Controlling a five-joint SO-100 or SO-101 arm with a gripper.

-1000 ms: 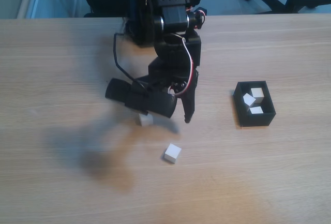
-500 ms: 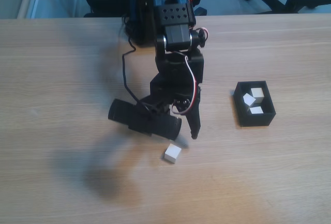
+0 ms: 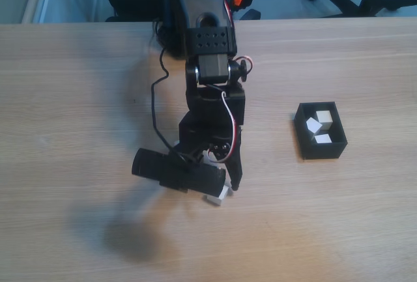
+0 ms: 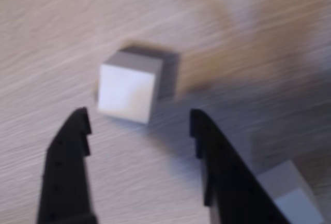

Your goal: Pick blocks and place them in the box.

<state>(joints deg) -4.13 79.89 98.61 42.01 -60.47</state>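
**Wrist view: jaws wide, cube just ahead**

Wrist view has the gripper [image 4: 138, 120] with its two black fingers spread well apart, nothing between them. One white block [image 4: 129, 90] sits on the table [image 4: 46, 22] just beyond the fingertips, roughly centred on the gap, turned a little so one corner faces the camera. It is not touching either finger. A second block [image 4: 288, 193] peeks in at the lower right corner, beside and partly behind the right-hand finger [image 4: 227, 172]; the picture is blurred there, so contact is impossible to judge.

Out to the fixed view: the gripper [image 3: 229, 189] points down at the wooden table [image 3: 65, 99], low over a block [image 3: 217, 195] that shows only partly from under the black wrist housing. Another sliver of white [image 3: 210, 159] shows behind the arm [image 3: 208, 54], too hidden to tell what it is.

Off to the right in this view, well apart from the gripper, stands the box [image 3: 319, 150], black and open-topped. Three blocks lie inside it: one at the far end [image 3: 324, 116], one tilted at the left wall [image 3: 314, 126], one nearest the camera [image 3: 322, 139].
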